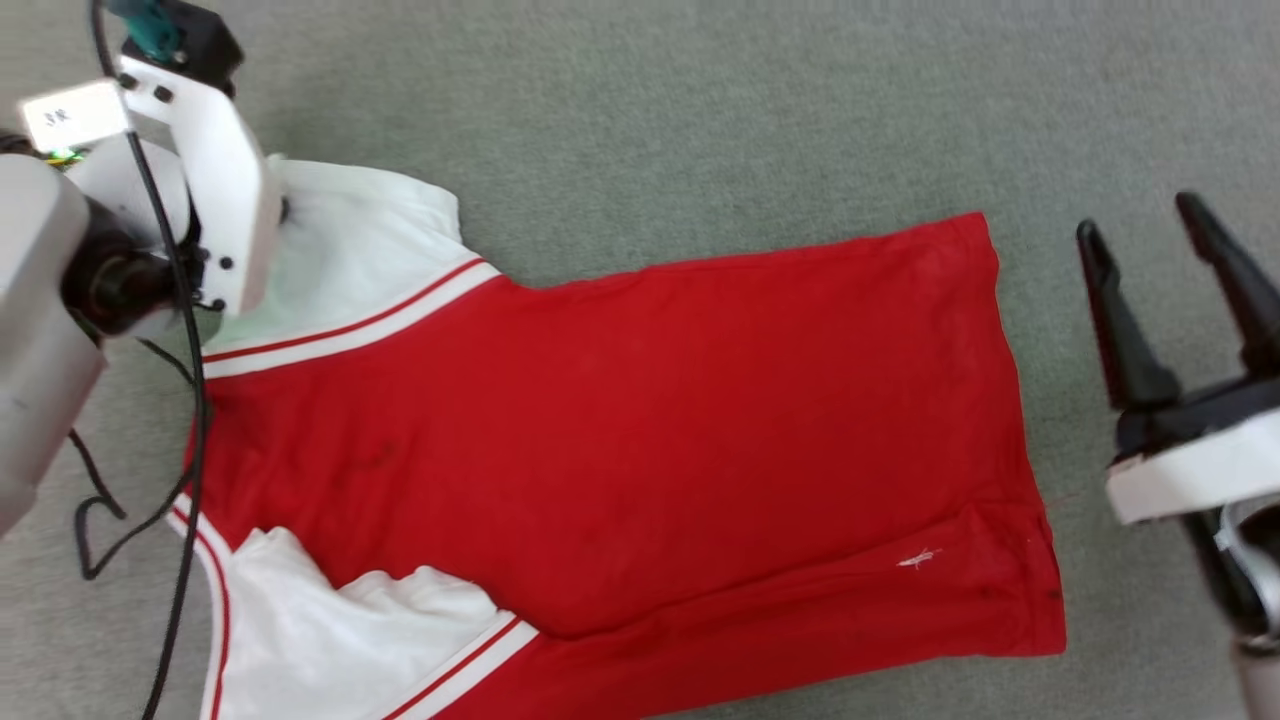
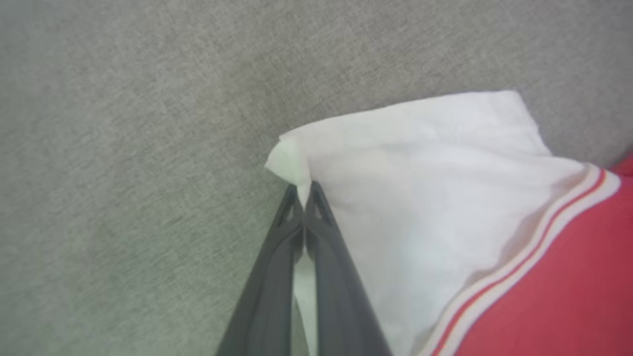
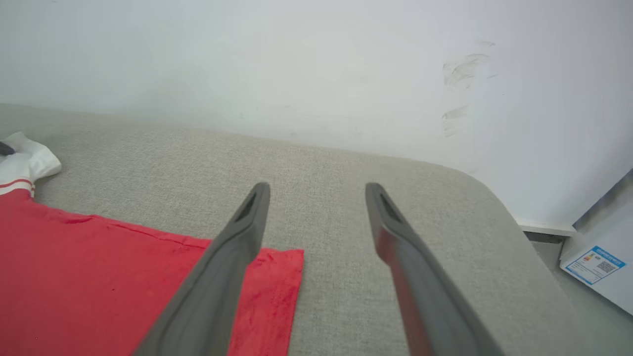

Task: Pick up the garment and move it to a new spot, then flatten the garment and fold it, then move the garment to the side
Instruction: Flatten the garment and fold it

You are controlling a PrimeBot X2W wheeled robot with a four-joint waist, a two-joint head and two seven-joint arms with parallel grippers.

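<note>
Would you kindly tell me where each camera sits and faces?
Head camera: looks down at the garment on the grey cushion; left forearm, right gripper show.
Left wrist: looks along the left gripper, jaws shut on the white sleeve.
Right wrist: faces the wall across the cushion, past its open jaws.
Shared: all three show the garment.

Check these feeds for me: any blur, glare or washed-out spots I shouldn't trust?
Head view: light is even, the garment is sharp, the near forearm is soft. Left wrist view: the white sleeve is washed out and its folds are faint. Right wrist view: the right gripper blurs near the lens; the wall is evenly lit, without glare.
</note>
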